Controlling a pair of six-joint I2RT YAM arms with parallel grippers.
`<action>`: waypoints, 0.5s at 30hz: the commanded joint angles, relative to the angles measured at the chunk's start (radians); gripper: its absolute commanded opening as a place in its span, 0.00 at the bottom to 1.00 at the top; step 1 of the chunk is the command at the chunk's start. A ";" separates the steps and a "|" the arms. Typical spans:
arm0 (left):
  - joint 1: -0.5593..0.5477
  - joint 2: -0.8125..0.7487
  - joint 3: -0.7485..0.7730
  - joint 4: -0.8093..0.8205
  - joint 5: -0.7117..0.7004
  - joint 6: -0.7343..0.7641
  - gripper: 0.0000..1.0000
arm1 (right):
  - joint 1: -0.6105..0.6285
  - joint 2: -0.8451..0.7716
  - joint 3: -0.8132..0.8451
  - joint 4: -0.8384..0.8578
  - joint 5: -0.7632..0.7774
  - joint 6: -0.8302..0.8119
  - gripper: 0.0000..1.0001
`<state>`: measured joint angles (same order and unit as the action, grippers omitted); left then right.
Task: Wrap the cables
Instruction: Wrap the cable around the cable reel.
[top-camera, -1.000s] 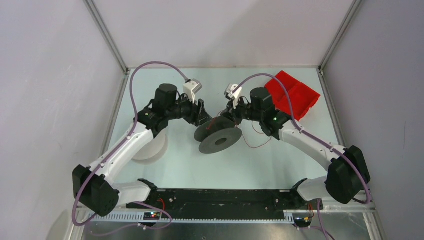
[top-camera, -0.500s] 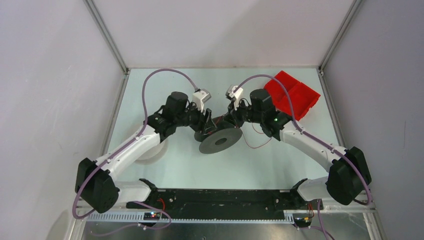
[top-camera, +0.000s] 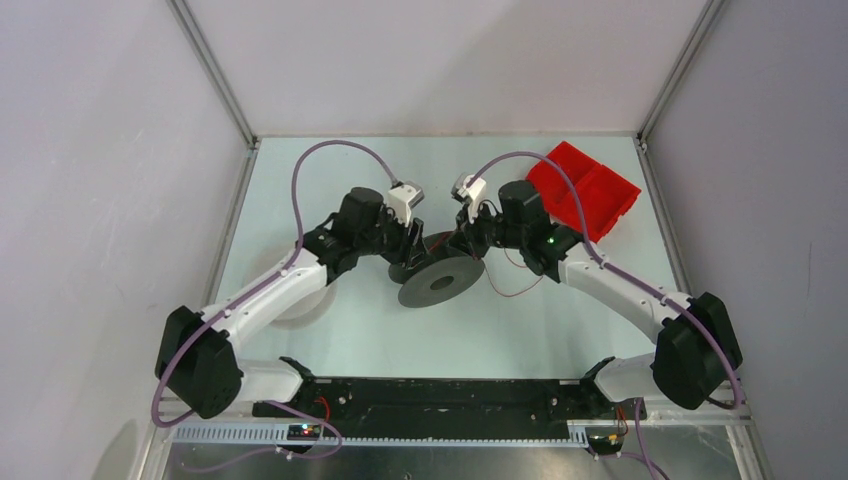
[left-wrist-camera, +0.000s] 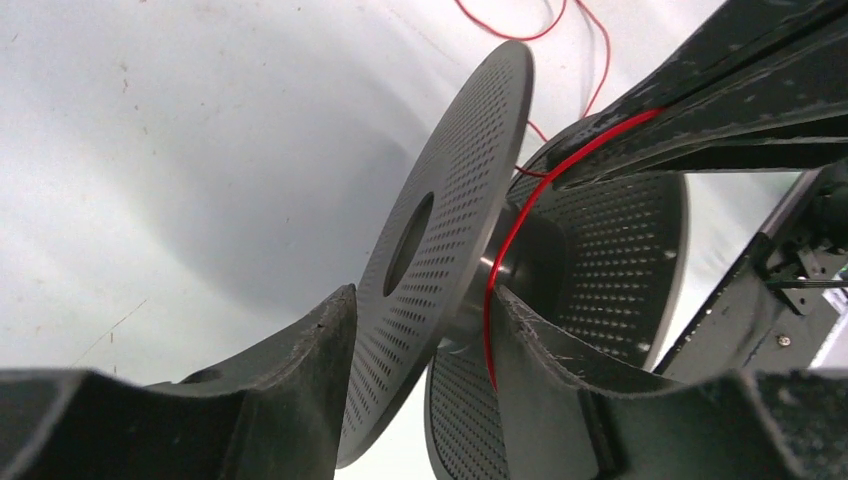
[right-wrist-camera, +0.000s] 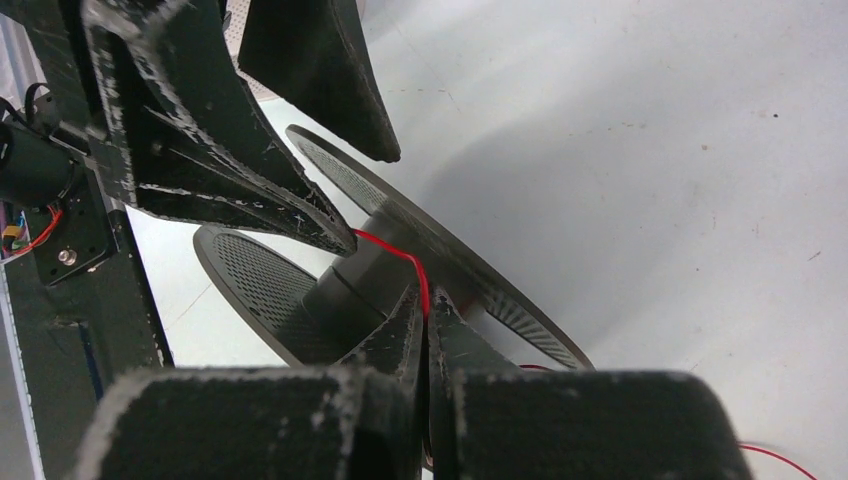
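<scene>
Seen from above, a dark grey round plastic spool (top-camera: 440, 281) with perforated flanges sits tilted on the pale green table (top-camera: 330, 190). Two grippers meet at the spool's far side — the left gripper (top-camera: 410, 256) at its far left rim, the right gripper (top-camera: 463, 244) at its far right rim.

In the left wrist view, the left gripper's two black fingers (left-wrist-camera: 300, 390) stand wide apart, one on each side of one flange of the spool. Whether either pad touches the flange cannot be told. A thin red filament (left-wrist-camera: 489, 320) curves over the spool's hub between the two flanges and runs up to the right gripper's fingers.

In the right wrist view, the right gripper's fingers (right-wrist-camera: 385, 355) are pressed together on the filament just beside the hub, pinching it — from the pinch the strand leads across the hub toward one fingertip of the left gripper.

More of the filament lies in a loose loop on the table just right of the spool. A white round spool (top-camera: 312, 298) lies to the grey spool's left, partly hidden under the left arm (top-camera: 262, 298). A red plastic bin (top-camera: 590, 190) sits well off to the grey spool's far right.
</scene>
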<state>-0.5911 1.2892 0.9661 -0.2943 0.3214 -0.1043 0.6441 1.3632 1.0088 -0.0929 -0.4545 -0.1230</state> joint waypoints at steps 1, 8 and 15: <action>-0.016 0.010 -0.011 0.030 -0.075 0.025 0.54 | -0.007 0.009 -0.015 0.036 -0.026 0.023 0.00; -0.019 0.008 -0.015 0.031 -0.080 0.057 0.49 | -0.032 0.008 -0.033 0.060 -0.049 0.042 0.00; -0.029 0.007 -0.023 0.030 -0.037 0.085 0.38 | -0.044 0.021 -0.040 0.083 -0.080 0.065 0.00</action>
<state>-0.6079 1.3006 0.9516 -0.2943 0.2626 -0.0597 0.6033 1.3724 0.9707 -0.0605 -0.4976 -0.0849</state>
